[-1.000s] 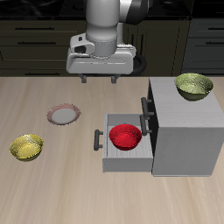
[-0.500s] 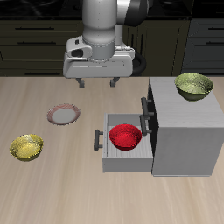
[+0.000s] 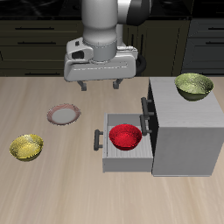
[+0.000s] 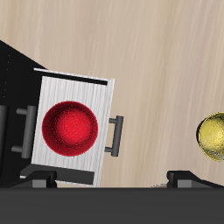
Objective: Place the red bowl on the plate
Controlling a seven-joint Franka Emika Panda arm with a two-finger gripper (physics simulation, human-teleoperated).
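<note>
Resting in the open drawer (image 3: pixel 122 150), the red bowl (image 3: pixel 125 136) looks light, rigid and glossy-slick; its thin rim suits pinching. Hand (image 3: pixel 99 84) hovers spread, empty; plate (image 3: pixel 63 114) lies well apart.

You will find no legible text, label, brand, number or sign in either view: none on the cabinet (image 3: pixel 182 127), its open drawer (image 3: pixel 122 150), the red bowl (image 3: pixel 125 136), the plate (image 3: pixel 63 114) or the gripper (image 3: pixel 98 85) housing.
</note>
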